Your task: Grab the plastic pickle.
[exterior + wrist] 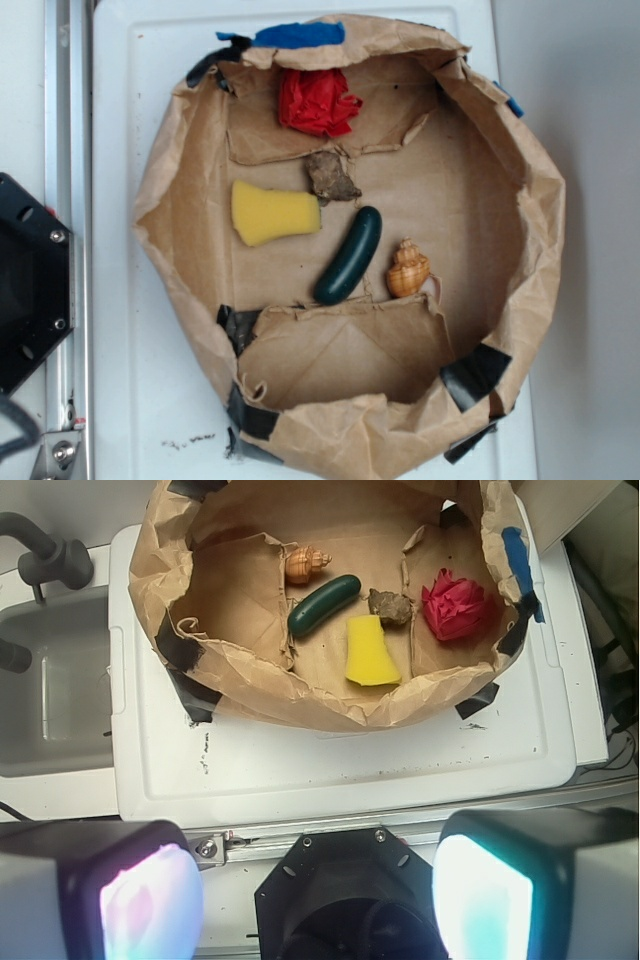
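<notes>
Pickle [349,255] lies untouched in the paper bag [520,200]; the wide-open end effector [315,890], well back, must reach over it.

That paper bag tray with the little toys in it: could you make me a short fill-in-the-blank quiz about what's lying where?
1. The plastic pickle lies between the yellow sponge and the tan ____.
2. The crumpled tissue inside the paper bag is ____ in colour.
3. In the wrist view, the gripper has its two fingers spread ____, holding nothing.

Missing words: seashell; red; apart
</notes>
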You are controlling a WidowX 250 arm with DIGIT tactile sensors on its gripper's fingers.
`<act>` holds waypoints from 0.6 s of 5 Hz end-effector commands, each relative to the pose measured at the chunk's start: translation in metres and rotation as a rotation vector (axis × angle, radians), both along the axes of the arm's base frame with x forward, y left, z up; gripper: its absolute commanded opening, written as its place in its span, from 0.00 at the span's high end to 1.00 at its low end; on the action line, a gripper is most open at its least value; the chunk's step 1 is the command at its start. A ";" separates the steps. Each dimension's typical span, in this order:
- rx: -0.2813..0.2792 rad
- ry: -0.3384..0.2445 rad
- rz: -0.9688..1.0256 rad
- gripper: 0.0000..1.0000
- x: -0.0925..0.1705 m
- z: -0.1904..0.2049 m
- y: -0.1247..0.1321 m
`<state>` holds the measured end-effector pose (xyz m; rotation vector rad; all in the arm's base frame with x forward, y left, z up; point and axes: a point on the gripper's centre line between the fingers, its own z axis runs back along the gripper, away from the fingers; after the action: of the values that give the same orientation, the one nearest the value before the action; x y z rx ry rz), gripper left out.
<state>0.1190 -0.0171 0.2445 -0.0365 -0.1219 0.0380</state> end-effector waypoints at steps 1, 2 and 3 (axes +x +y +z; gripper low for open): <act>0.000 0.000 0.000 0.00 0.000 0.000 0.000; -0.011 0.035 0.117 0.00 0.031 -0.005 -0.010; -0.034 0.052 0.205 0.00 0.047 -0.009 -0.010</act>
<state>0.1631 -0.0298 0.2272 -0.0504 -0.0406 0.2300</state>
